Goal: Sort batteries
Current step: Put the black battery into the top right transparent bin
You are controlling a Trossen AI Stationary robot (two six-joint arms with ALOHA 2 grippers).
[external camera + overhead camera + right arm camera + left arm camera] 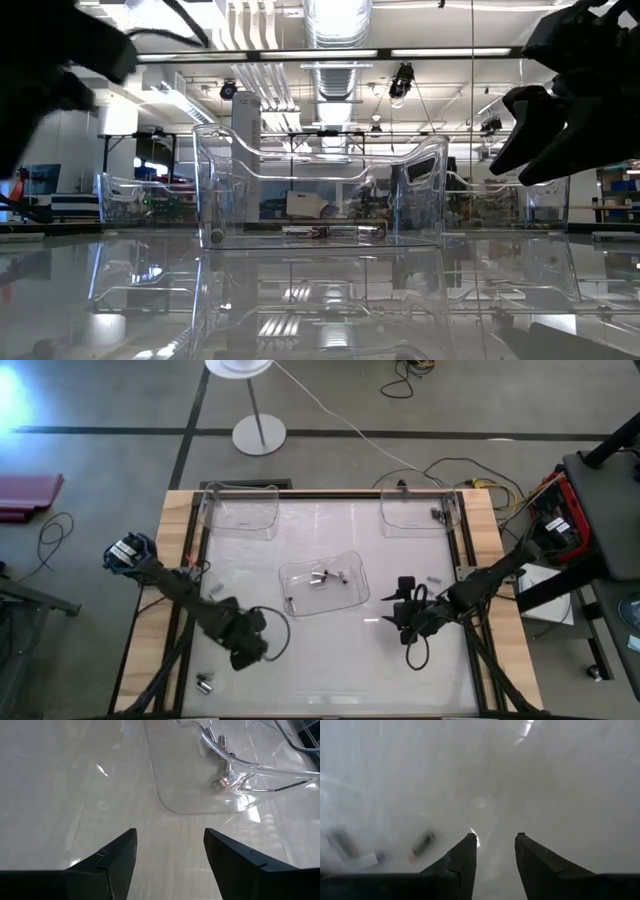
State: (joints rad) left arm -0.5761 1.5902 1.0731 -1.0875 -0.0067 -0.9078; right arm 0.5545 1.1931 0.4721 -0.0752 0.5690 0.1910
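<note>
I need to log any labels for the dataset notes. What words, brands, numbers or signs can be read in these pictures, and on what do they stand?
None can be read.
The batteries in the middle clear tray: too small for any print to show.
The red box beside the table: no legible marking.
The room behind in the low view: any signs there are too far and blurred.
</note>
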